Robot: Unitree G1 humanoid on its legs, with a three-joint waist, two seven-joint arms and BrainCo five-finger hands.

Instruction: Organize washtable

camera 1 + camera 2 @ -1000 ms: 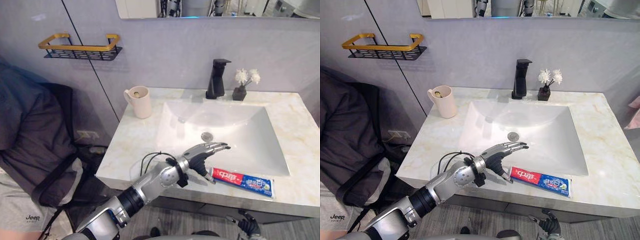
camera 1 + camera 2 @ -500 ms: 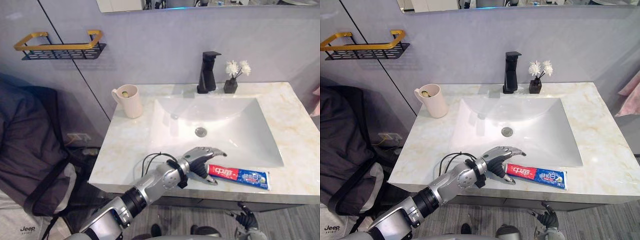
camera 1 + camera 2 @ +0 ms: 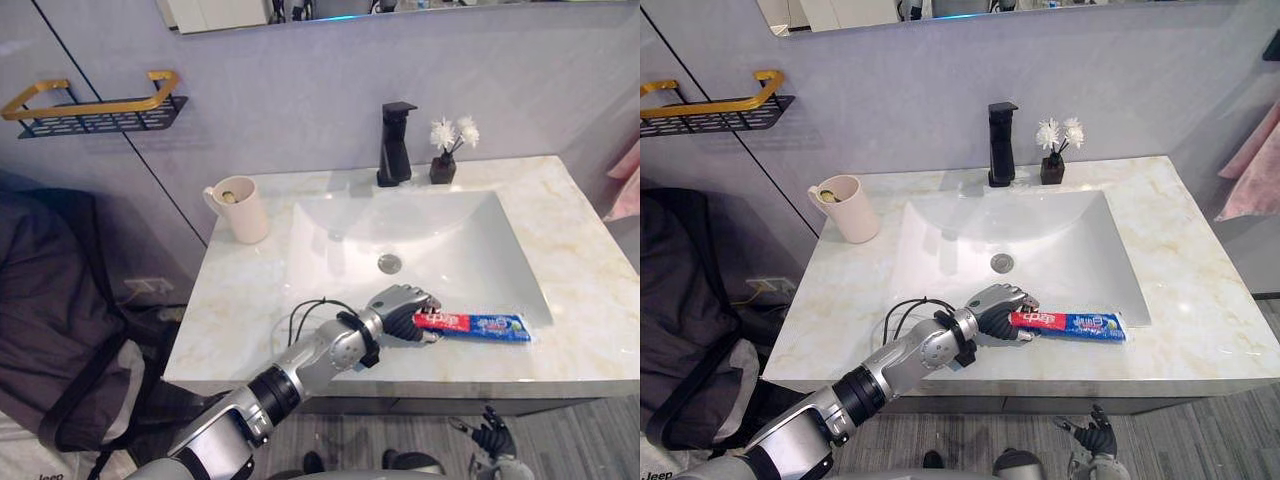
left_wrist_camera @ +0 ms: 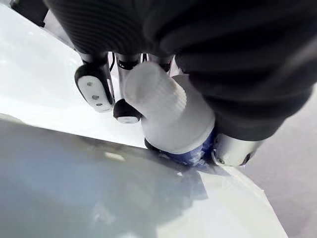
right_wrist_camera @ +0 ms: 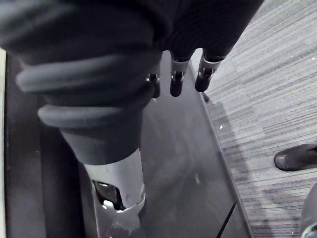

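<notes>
Left eye view: the left hand (image 3: 402, 312) lies in the lower middle of the frame. Its fingers are curled tight round the cap end of a red, white and blue toothpaste tube (image 3: 487, 325). The tube is held across the front rim of the white rectangular sink in the cream marble worktop (image 3: 240, 300). In the left wrist view the white ribbed cap (image 4: 161, 106) sits between fingers and thumb. A beige mug (image 3: 244, 211) stands at centre left, a black tap (image 3: 394, 145) at upper centre. The right hand (image 3: 492, 438) hangs at the bottom edge, fingers loose, holding nothing.
</notes>
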